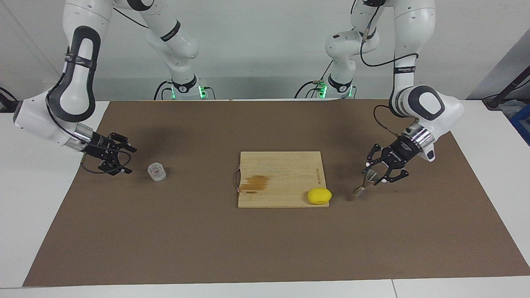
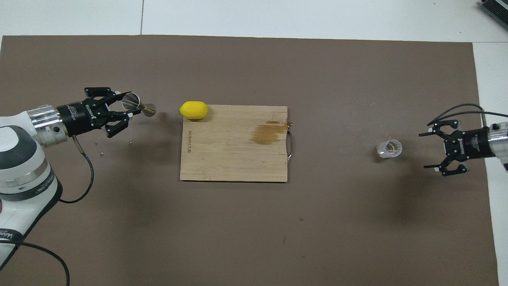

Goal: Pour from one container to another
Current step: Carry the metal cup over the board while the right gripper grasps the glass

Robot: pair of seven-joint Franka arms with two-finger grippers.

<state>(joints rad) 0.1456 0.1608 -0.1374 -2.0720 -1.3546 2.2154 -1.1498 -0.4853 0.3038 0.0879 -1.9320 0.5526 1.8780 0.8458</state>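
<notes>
Cutting board centred on the brown mat; glass cup and jigger kept off it, at either end.
A lemon is seen on the board's corner toward the left arm's end; a brown stain marks the board near its handle. The glass cup stands upright toward the right arm's end, contents not readable. The right gripper is held just beside the cup, fingers apart. The jigger is held tilted beside the lemon, gripped in the left gripper.

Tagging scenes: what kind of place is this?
Likely a robot lab bench staged as a bar or kitchen prep spot: brown mat, cutting board with lemon, jigger, glass cup.
</notes>
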